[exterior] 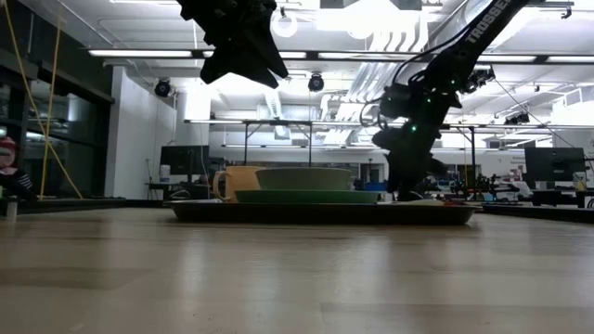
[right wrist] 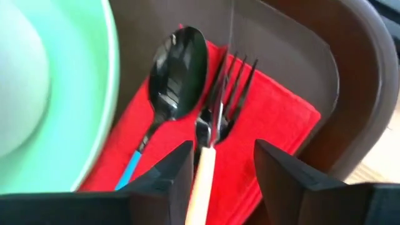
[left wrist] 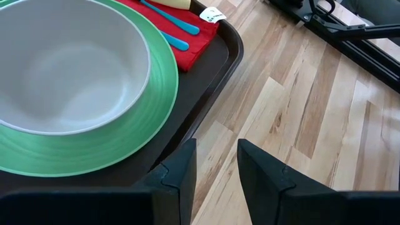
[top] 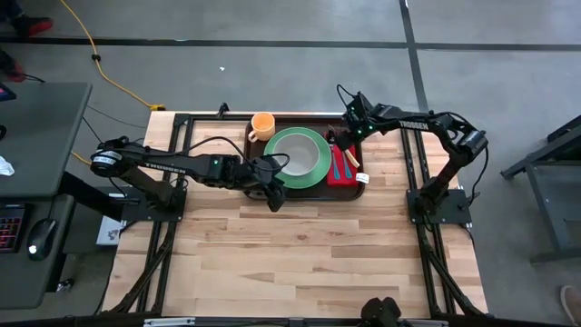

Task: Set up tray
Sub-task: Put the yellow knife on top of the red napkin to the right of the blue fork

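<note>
The tray (top: 313,189) is placed at the table's far edge. The right gripper (right wrist: 215,165) is held w/ fingers apart over the fork (right wrist: 219,119). The left gripper (left wrist: 215,165) is held apart beside the tray's near rim.

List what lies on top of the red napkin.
On the red cloth napkin lie a black spoon with a blue handle, a black fork with a blue handle and a knife with a cream handle. The napkin's part beneath them is hidden.
</note>
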